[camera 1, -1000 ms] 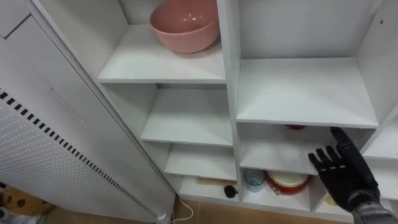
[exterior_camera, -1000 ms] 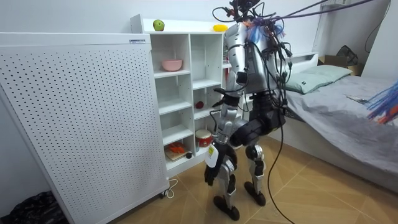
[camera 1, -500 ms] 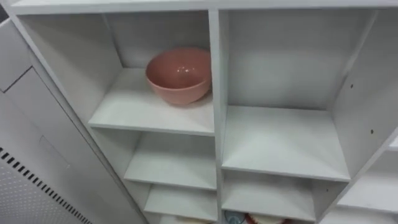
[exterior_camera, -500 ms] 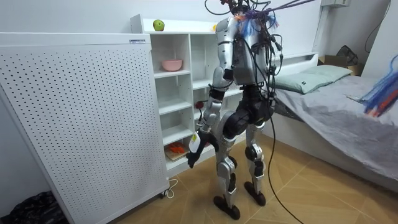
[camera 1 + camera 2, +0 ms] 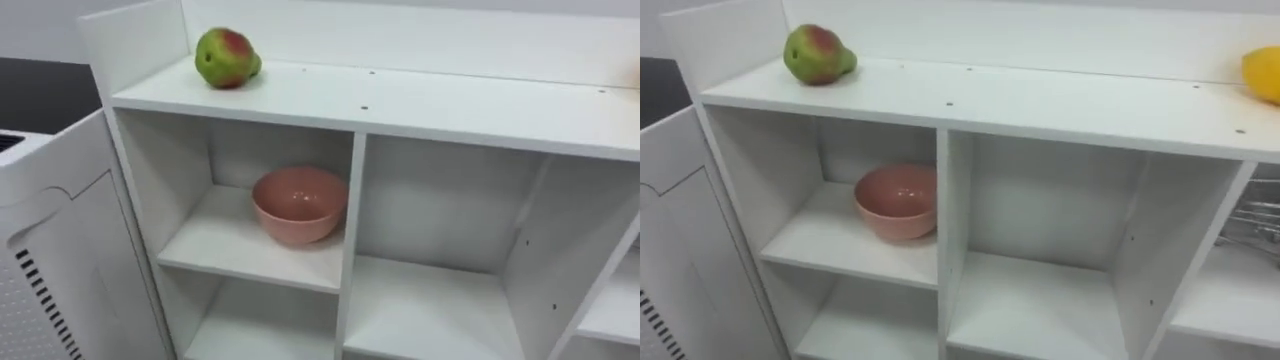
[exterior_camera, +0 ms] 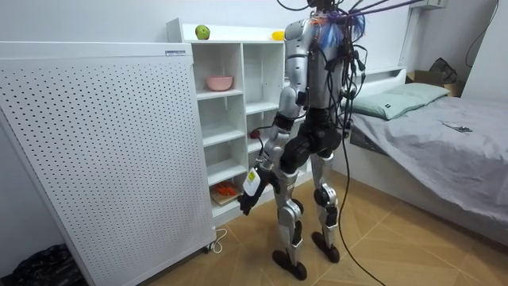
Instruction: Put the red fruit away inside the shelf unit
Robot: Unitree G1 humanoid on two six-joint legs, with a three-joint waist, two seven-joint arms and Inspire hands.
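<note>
Perforated panel (image 6: 95,159) nearest, at 8 o'clock. Small label (image 6: 178,52) on its top edge, print too small to read.

Closet (image 5: 420,105) dead ahead. Robot stands upright before its right-hand columns, bed (image 6: 444,135) behind.

Pink bowl (image 5: 300,203) sits in the upper-left compartment, 6 o'clock.

Farther, on the closet top: green-red fruit (image 5: 226,57) at 11 o'clock, near the raised end board. Yellow fruit (image 5: 1263,73) at 2 o'clock, well apart from it.

Left hand (image 6: 247,200) hangs at knee height before the lower shelves. Fingers slack and apart, holding nothing, touching nothing.
</note>
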